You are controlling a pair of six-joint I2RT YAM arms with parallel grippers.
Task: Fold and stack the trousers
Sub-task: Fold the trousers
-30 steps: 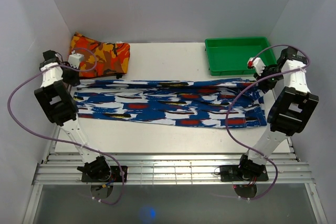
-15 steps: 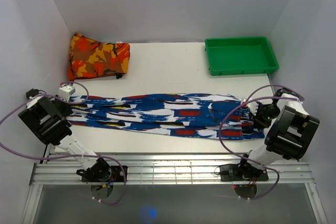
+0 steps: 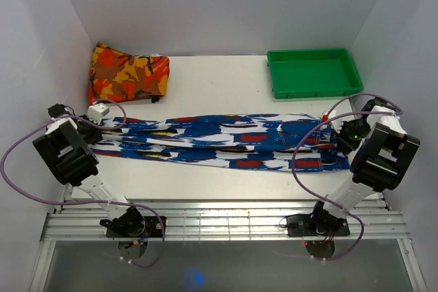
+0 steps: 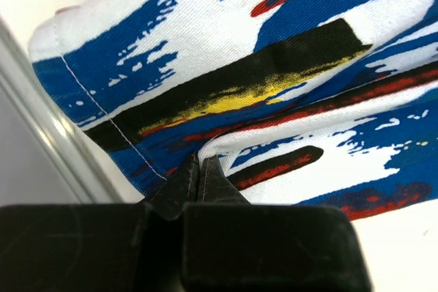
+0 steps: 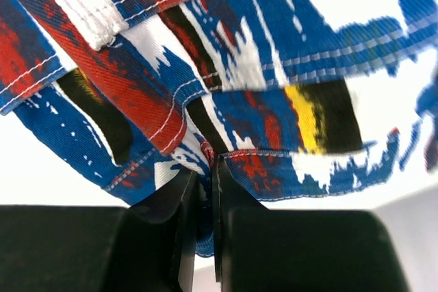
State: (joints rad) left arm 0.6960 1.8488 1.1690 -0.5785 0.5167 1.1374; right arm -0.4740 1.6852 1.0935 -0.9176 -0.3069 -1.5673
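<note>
The trousers (image 3: 219, 140), in a blue, white and black print with red and yellow patches, lie stretched left to right across the white table (image 3: 219, 87), folded lengthwise into a narrow band. My left gripper (image 3: 96, 126) is shut on the trousers' left end; the left wrist view shows its jaws pinching the fabric (image 4: 226, 94). My right gripper (image 3: 337, 136) is shut on the right end, with a fold of cloth (image 5: 226, 100) squeezed between the black fingers (image 5: 236, 189).
An orange, red and yellow folded cloth (image 3: 129, 73) lies at the back left. A green tray (image 3: 313, 72) sits at the back right. White walls stand close on both sides. A metal rail (image 3: 219, 220) runs along the near edge.
Both arms, holding the trousers' ends, swung toward the near edge and then partway back. The trousers stayed in a narrow folded band.
</note>
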